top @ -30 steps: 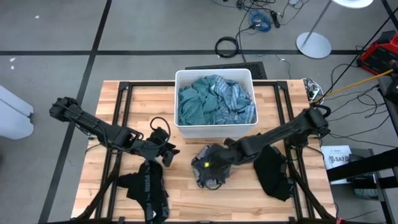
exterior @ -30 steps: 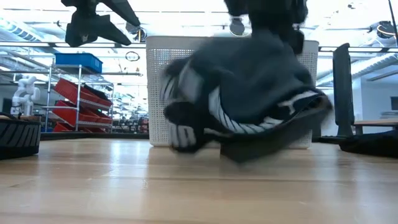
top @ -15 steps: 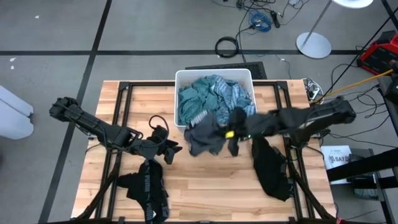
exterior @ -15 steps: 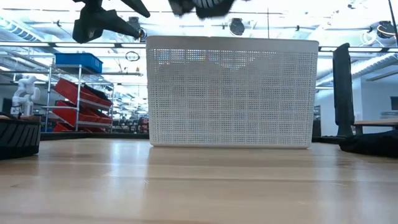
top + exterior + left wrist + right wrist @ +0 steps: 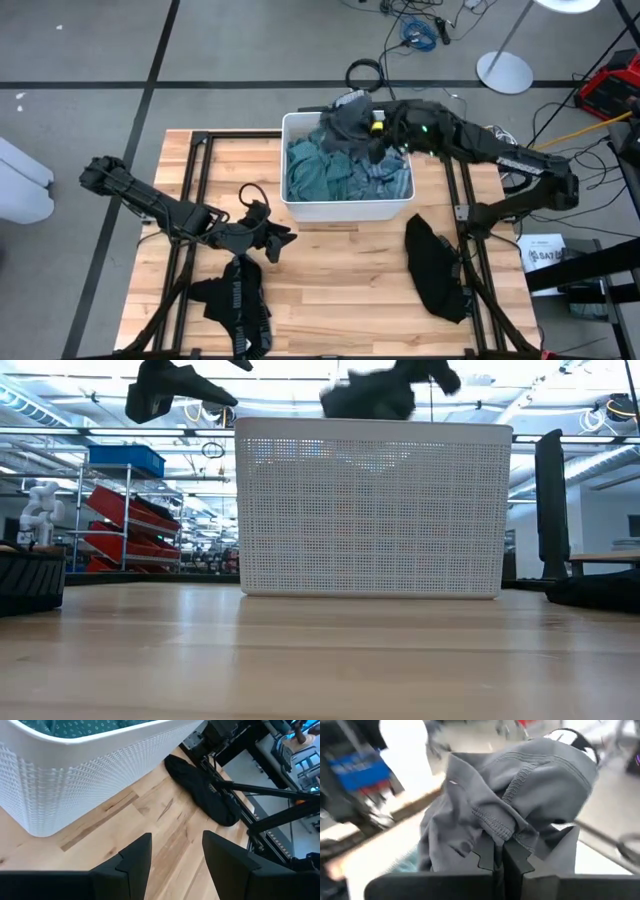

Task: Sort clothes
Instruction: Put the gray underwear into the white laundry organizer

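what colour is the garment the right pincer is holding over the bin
Dark grey, with visible stitched seams; the garment shows best in the right wrist view, clamped in the right pincer.

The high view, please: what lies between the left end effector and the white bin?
Only bare wooden table separates the left end effector from the white bin there.

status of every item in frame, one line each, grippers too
right gripper: shut on grey garment, above the bin's far rim
grey garment: bunched, hanging from right gripper
white bin: upright on table, full of teal-green and light blue clothes
teal-green clothes: piled in bin
black garment with white lettering: lying at the table's front left
black garment: lying at the table's right
left gripper: open, empty, above table
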Controlling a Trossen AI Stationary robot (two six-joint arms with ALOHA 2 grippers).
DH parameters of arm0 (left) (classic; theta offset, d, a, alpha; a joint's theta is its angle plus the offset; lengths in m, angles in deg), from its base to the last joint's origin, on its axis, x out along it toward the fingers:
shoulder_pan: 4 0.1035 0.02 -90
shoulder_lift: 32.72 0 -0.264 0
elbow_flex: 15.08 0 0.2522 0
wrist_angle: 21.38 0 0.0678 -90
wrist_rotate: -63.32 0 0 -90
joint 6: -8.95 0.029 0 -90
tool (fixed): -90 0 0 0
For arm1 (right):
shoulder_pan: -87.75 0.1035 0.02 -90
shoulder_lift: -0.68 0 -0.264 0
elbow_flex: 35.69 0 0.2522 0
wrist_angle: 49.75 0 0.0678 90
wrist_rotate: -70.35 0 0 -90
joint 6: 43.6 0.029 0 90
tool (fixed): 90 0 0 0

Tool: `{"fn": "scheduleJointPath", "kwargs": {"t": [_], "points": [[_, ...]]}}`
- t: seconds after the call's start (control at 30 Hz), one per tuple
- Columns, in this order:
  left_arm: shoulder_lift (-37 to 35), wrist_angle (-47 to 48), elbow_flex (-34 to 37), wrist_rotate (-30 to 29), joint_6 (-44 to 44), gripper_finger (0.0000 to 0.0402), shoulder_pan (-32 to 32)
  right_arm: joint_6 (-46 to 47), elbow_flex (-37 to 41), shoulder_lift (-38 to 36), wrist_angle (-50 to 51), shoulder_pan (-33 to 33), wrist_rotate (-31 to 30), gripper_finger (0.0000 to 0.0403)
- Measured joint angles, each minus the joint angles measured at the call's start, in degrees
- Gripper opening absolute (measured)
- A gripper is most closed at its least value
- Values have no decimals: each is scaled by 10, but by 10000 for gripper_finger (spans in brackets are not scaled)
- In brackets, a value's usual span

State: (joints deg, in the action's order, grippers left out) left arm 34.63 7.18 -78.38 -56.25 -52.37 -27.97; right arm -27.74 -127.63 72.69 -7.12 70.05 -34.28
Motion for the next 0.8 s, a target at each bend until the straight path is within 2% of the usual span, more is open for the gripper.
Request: {"fn": "scheduleJointPath", "kwargs": {"t": [0.2, 0.4, 0.47, 0.6, 0.8], "points": [[0, -6, 0, 0, 0, 185, 0, -2, 0, 41, 127, -93, 91, 0], [0, -6, 0, -3, 0, 185, 0, -20, 0, 108, 245, -143, 215, 0], [0, -6, 0, -5, 0, 185, 0, -38, 0, 128, 281, -147, 217, 0], [0, -7, 0, -6, 0, 185, 0, -72, 0, 163, 334, -145, 178, 0], [0, -6, 0, -7, 0, 185, 0, -80, -1, 177, 322, -135, 168, 4]]}}
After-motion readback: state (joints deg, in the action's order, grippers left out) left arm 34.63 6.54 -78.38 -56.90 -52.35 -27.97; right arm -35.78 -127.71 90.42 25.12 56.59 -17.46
